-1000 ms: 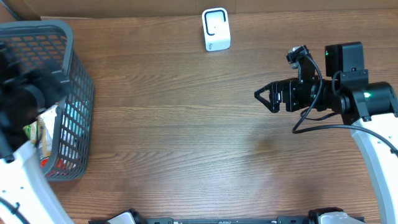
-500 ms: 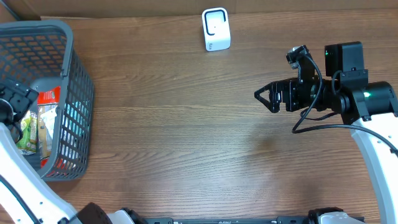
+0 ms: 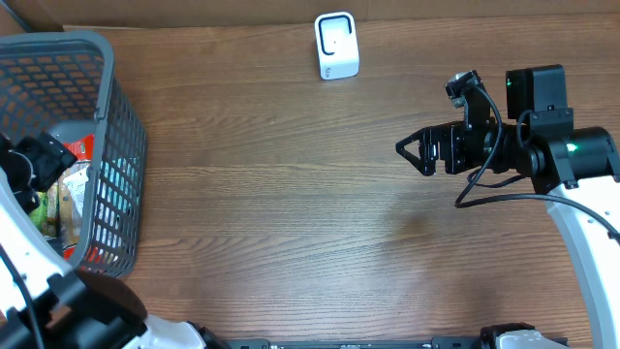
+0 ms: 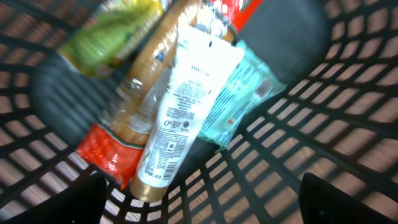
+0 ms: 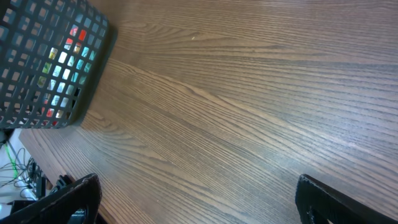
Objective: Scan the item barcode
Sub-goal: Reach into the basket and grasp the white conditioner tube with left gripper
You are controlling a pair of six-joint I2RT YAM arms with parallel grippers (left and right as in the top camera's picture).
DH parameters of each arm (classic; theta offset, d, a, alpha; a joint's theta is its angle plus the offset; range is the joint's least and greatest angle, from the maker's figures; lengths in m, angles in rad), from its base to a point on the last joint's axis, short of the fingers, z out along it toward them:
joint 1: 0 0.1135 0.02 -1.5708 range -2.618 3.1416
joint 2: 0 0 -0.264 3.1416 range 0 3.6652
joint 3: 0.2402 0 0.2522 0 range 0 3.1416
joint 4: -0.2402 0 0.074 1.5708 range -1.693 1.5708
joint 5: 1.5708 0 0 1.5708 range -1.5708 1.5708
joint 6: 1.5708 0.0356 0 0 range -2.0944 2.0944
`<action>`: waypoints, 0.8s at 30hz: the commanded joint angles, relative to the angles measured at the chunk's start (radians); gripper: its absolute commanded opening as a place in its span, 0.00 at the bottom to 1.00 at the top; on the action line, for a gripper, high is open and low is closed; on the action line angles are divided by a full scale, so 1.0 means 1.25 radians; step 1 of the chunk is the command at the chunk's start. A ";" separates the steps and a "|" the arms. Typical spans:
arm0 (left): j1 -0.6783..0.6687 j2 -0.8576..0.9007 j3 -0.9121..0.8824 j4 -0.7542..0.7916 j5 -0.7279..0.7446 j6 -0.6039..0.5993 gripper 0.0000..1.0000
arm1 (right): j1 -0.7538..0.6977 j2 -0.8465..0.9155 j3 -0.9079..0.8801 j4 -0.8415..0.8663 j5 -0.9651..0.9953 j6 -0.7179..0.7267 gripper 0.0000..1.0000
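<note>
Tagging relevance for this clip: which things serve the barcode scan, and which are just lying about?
Job: white scanner, grey basket, white tube, teal packet, red packet, green packet.
Lying about: cables beyond the table.

Mock shop checkout on test bench: grey shopping basket (image 3: 121, 145) full of packaged goods (image 4: 180, 106), white barcode scanner (image 3: 336, 45) upright on wood-grain table (image 3: 291, 213), cardboard (image 3: 194, 12) along back edge.
</note>
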 commanded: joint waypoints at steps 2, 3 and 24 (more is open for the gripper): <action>0.017 0.057 -0.064 0.028 0.053 0.050 0.86 | 0.004 0.002 0.017 0.001 -0.007 0.005 1.00; 0.016 0.063 -0.097 0.051 0.058 0.049 0.86 | 0.004 0.002 0.017 0.001 -0.007 0.005 1.00; 0.018 0.064 -0.447 0.364 0.001 0.024 0.22 | 0.004 0.002 0.017 0.001 -0.007 0.005 1.00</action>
